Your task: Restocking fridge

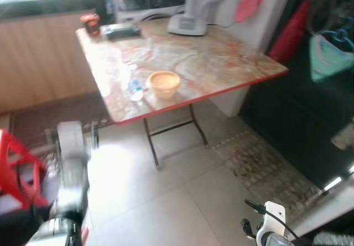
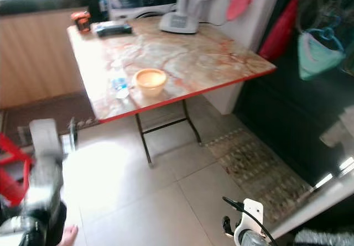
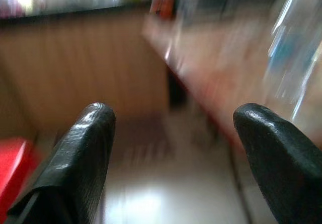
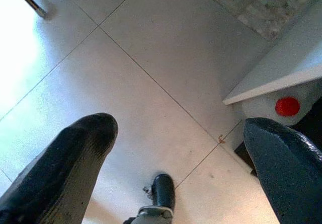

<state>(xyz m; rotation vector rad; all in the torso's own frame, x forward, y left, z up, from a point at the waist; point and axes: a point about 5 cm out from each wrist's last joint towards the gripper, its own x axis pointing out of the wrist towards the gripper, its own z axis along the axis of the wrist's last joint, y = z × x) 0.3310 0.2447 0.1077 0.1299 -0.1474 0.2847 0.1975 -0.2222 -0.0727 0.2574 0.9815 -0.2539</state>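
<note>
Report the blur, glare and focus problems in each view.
Left eye view: soft overall, left arm smeared, glare on the floor beside it. Right eye view: the same, table slightly clearer. Left wrist view: heavy motion blur behind the open left gripper. Right wrist view: sharp tiles, overexposed corner, open right gripper.

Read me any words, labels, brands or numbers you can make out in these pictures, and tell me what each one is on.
No text can be read.
Water bottle on the marble-pattern table: it has a blue label, too blurred to read.
Dark flat box at the table's far end: no legible marking.
White appliance behind the table: the front panel is too small to read.
</note>
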